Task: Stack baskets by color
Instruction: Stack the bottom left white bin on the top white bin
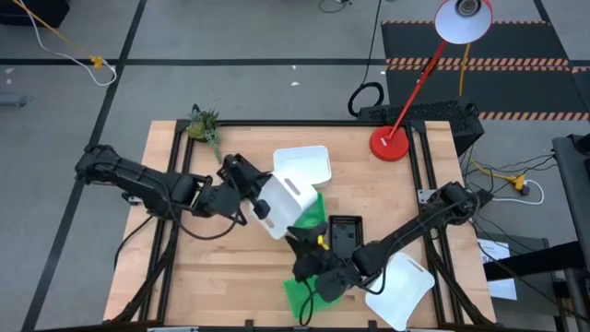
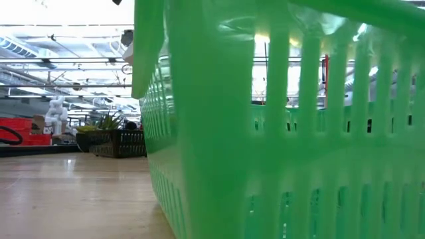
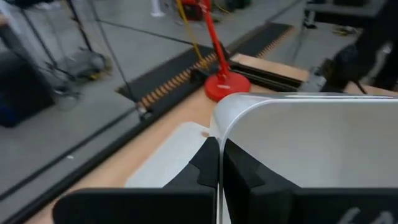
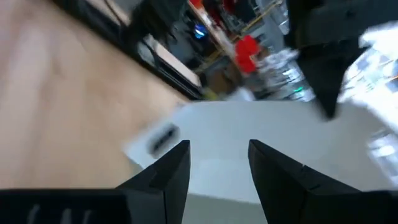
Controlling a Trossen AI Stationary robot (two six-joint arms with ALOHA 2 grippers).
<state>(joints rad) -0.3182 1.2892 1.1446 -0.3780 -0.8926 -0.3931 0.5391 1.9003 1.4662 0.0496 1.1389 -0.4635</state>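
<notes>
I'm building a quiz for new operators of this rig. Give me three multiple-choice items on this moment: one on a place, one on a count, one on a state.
1. Where does the red lamp base stand?
A. On the table, near its far edge on the right arm's side
B. Inside a green basket
C. On the floor

2. How many white baskets does the high view show?
A. One
B. Three
C. Five

3. What is the left gripper doing?
A. Hanging open
B. Pinching a black basket
C. Pinching the wall of a white basket

Key: A, the base sits on the wood beside the frame; B, one lies flat, one is held, one lies at the near right edge; C, its fingers meet on the white rim.
</notes>
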